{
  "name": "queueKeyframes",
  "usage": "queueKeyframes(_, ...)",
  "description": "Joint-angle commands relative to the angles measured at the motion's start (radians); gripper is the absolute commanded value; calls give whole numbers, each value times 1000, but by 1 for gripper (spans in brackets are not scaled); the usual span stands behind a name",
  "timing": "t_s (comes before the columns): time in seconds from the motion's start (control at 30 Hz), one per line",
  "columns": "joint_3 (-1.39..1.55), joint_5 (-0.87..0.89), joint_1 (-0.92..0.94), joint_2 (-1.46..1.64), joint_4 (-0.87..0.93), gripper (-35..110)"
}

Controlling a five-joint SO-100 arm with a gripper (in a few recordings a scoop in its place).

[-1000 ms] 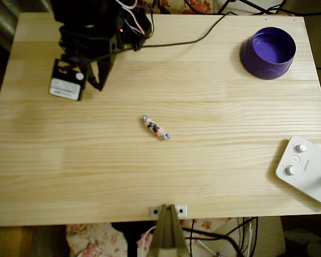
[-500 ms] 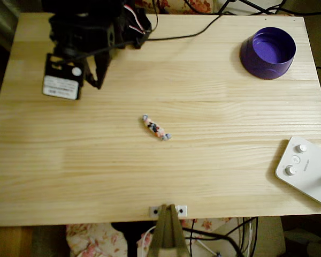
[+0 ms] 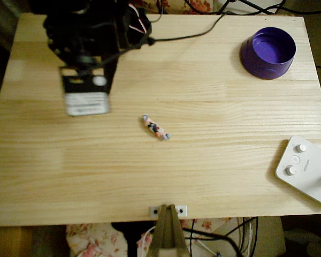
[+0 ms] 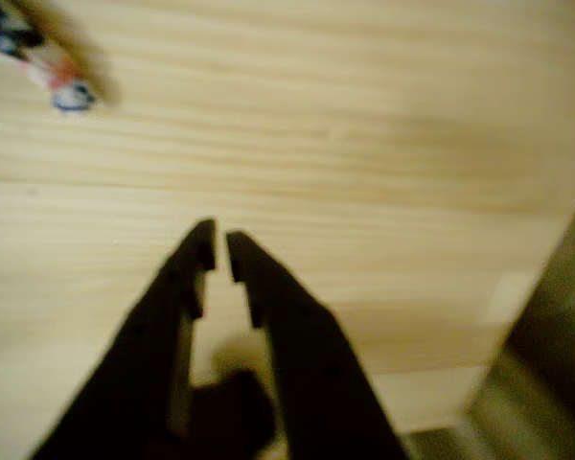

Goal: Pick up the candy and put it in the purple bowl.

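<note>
Mid-table lies the candy (image 3: 157, 127) — hand (image 4: 220, 251) nearly closed, empty.

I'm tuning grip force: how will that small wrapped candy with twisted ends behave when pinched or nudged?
The small whitish-pink wrapped candy looks very light, so a nudge would probably slide it across the smooth wooden table. Its twisted ends likely crumple; the middle seems firmer. The elongated shape may roll sideways.
</note>
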Motion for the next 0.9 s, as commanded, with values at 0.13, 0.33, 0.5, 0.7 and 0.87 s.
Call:
queueKeyframes(0.13, -285, -143, -87, -179, 34, -1)
queueKeyframes(0.33, -362, -144, -175, -304, 31, -1)
queueKeyframes(0.5, -402, -195, -253, -373, 48, -1)
queueKeyframes(0.7, -407, -179, -305, -442, 57, 2)
queueKeyframes(0.87, -413, -160, -324, -476, 74, 5)
